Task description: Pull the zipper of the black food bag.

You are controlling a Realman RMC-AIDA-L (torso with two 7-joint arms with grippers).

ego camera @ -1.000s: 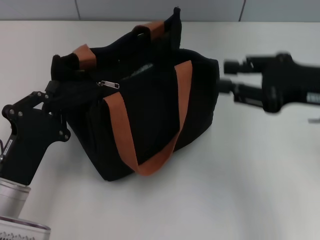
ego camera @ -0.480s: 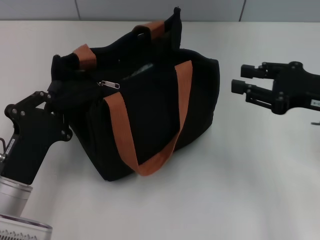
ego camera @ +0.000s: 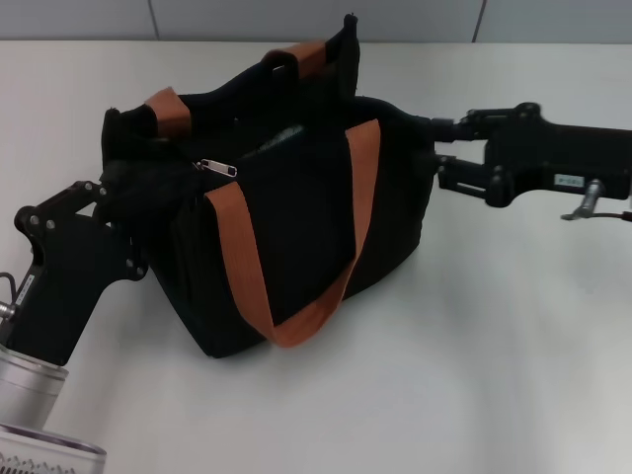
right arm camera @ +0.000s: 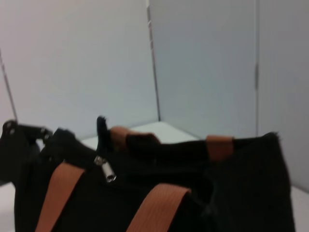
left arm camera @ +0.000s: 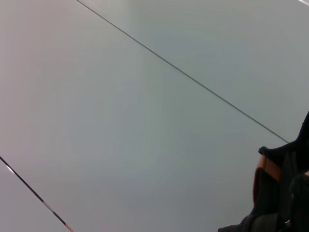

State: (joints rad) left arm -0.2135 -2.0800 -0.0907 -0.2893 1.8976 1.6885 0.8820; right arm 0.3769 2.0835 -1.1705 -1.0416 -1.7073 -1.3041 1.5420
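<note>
White tabletop point(ego camera: 444, 375) carries the black food bag point(ego camera: 296, 237), standing upright near the middle with 2 orange-brown strap handles point(ego camera: 252, 267). Its silver zipper point(ego camera: 214, 167) pull lies on the upper face toward the bag's left end. The left gripper point(ego camera: 117, 188) pinches black fabric at that left end, fingers closed on it. The right gripper point(ego camera: 434, 153) reaches the bag's right upper edge, fingers parted, touching or just beside it

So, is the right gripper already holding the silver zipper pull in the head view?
No, the right gripper is at the far end of the black food bag, while the zipper pull lies untouched near the left gripper.
</note>
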